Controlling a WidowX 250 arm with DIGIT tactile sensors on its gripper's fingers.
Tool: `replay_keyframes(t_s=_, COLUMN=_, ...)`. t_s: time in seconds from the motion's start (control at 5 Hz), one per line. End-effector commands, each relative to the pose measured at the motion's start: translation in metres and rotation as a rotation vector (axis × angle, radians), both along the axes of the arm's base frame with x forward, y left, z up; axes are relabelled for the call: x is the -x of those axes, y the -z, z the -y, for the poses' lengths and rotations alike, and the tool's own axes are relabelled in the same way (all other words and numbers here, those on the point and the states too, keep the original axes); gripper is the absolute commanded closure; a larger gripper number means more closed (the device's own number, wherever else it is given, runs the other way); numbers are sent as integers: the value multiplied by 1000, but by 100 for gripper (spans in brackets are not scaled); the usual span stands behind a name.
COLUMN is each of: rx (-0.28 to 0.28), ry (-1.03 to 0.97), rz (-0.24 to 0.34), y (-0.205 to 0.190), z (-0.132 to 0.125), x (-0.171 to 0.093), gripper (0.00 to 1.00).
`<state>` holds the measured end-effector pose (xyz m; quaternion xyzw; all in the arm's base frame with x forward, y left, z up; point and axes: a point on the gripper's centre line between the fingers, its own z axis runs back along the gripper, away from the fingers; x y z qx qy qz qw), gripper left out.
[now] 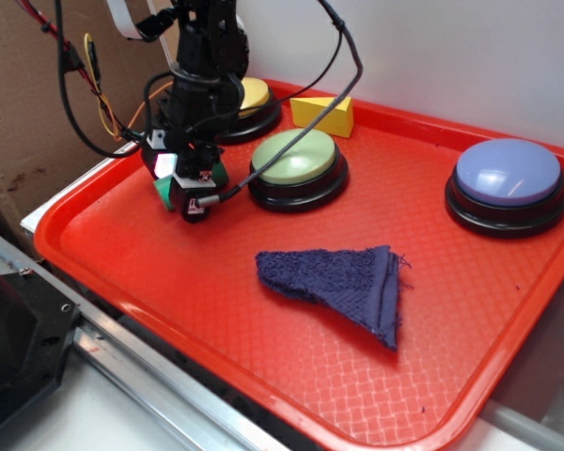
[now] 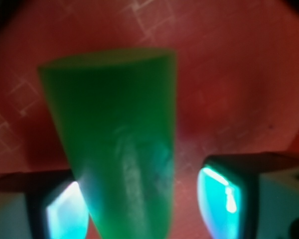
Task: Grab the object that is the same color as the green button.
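The green cylinder block lies on the red tray between my fingers. In the exterior view it shows as green patches under the gripper. My gripper is lowered to the tray just left of the green button, which has a pale green dome on a black base. In the wrist view the gripper is open around the block. The left pad is right against it, and a strip of tray shows between the block and the right pad.
A yellow-topped button stands behind the arm, with a yellow wedge block to its right. A blue-topped button is at the right. A dark blue cloth lies mid-tray. The tray's raised rim is close on the left.
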<state>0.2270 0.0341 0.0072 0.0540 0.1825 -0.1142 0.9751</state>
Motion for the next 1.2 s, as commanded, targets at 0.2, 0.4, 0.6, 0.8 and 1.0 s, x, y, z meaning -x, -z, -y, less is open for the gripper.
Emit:
replay_keyframes(t_s=0.2, rx=21, ry=-227, rz=222, y=-89, z=8, x=-6, gripper=100)
replay_keyframes(t_s=0.4, rx=65, ry=-355, rz=304, y=-139, z=10, x=10, gripper=100)
replay_keyframes(t_s=0.6, rx=33, ry=-484, rz=431, y=-187, z=20, x=43, gripper=100)
replay_keyframes(t_s=0.8, rx=21, ry=-515, rz=467, y=-236, z=30, x=58, gripper=100)
replay_keyframes(t_s=1.0, rx=38, ry=-513, rz=489, y=-286, z=32, x=68, gripper=100)
